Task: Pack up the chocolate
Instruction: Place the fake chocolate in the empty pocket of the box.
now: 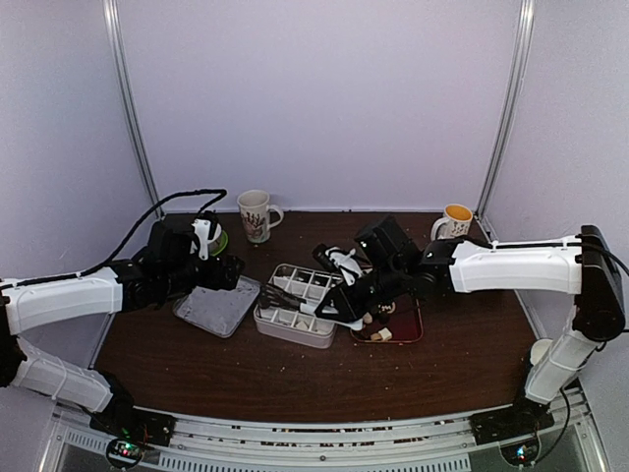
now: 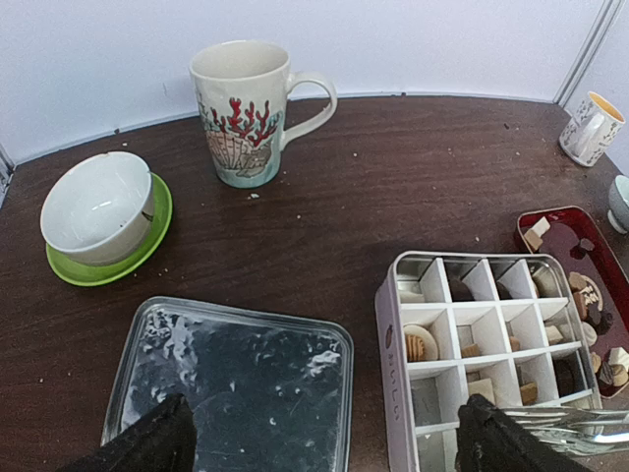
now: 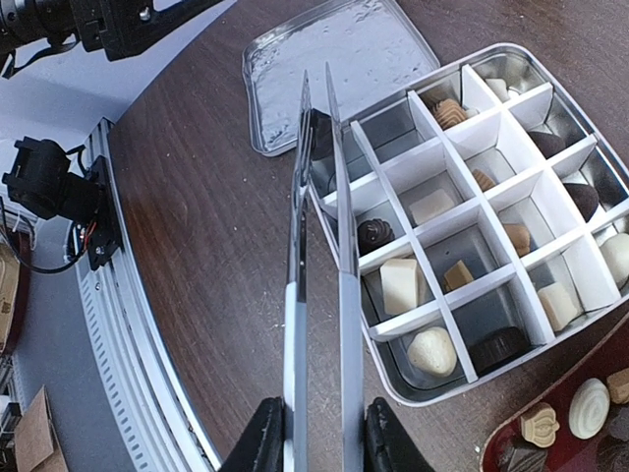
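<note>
— Two grippers: what do we see of each?
— Our left gripper [image 2: 324,447] gapes wide and empty above the flat silvery square lid [image 2: 236,383]. Our right gripper [image 3: 324,441] is clamped on the long metal tongs [image 3: 319,295], whose tips reach a corner cell of the white-partitioned silver tin [image 2: 385,344].
— And the small brown, tan and white chocolate pieces [image 3: 400,285]?
— Some sit in the tin's cells; we see others on the dark red rectangular tray [image 2: 560,264] just beside it.

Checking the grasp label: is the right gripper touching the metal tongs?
Touching. The right wrist view shows the right gripper with one finger pressed against each outer side of the metal tongs, with no gap visible.
</note>
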{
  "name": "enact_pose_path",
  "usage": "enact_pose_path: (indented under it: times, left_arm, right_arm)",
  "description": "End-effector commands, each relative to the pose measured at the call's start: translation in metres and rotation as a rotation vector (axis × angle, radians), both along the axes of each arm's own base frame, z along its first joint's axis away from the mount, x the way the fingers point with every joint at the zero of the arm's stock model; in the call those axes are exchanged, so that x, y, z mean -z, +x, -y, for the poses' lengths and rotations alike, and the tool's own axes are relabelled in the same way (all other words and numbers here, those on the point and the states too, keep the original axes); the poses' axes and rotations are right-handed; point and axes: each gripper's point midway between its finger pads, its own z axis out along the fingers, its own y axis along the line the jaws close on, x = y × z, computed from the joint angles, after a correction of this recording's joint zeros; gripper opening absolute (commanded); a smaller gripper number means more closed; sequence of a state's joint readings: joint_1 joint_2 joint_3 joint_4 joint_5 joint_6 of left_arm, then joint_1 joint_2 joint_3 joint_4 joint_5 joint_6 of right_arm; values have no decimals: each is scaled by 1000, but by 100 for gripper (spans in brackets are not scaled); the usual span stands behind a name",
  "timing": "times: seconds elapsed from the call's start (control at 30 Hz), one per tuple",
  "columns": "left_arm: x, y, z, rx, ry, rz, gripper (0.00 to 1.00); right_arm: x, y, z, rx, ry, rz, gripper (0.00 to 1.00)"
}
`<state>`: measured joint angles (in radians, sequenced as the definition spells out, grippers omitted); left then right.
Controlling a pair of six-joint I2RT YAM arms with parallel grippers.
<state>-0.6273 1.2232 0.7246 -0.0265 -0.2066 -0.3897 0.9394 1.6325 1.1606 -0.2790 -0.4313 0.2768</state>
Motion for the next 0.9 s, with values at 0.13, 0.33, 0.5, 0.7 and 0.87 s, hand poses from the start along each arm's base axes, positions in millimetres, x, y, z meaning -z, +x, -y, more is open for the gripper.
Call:
enact_pose_path:
  times: [0.13, 0.33, 0.5, 0.7, 0.87]
  left_arm:
    - [-1, 1, -6, -16, 8, 16, 95]
    - [-2, 1, -7, -20, 9, 19, 95]
    - [-1, 1, -7, -19, 9, 16, 95]
    - [-2, 1, -7, -21, 8, 19, 95]
    - [-1, 1, -8, -22, 9, 18, 95]
  right_arm:
    - [-11, 11, -15, 12, 27, 56, 18]
    - [-13, 13, -13, 17, 22, 67, 27]
    - [-16, 14, -11, 21, 20, 83, 30]
    - [-18, 14, -10, 23, 19, 94, 34]
    - [-25, 16, -8, 34, 32, 110, 34]
